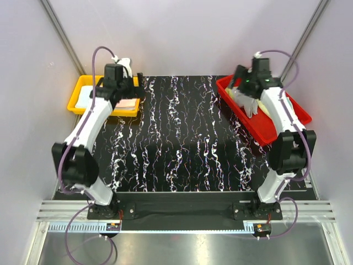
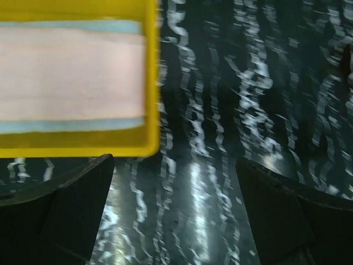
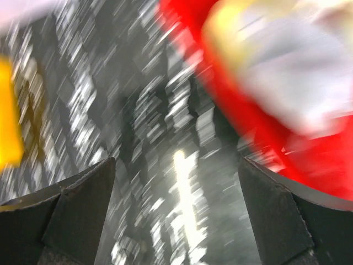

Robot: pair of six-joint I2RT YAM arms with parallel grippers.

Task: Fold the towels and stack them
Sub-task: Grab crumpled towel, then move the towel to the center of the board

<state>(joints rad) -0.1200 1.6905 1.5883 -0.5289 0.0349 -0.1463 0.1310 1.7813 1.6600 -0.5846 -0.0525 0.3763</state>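
A folded pink towel (image 2: pixel 71 74) lay flat as a smooth rectangle on a light blue towel (image 2: pixel 71 126), whose edges showed as thin strips along its two long sides. Both sat in the yellow tray (image 2: pixel 83 146) at about ten o'clock on the black, white-streaked counter (image 1: pixel 182 138).

In the left wrist view the left pincer (image 2: pixel 176 215) had its fingers spread wide apart with nothing between them. It was over bare counter, with the stacked pair toward eleven o'clock from it and clear of both fingers.

In the red tray (image 1: pixel 265 132), at about two o'clock on the counter, a pale grey towel (image 1: pixel 249 104) lay rumpled and unfolded, with a yellow towel (image 1: pixel 265 109) showing beside it.

The right wrist view was badly blurred. The right pincer (image 3: pixel 176 215) also stood wide apart and empty, with those loose towels toward one o'clock from it, not touching it.
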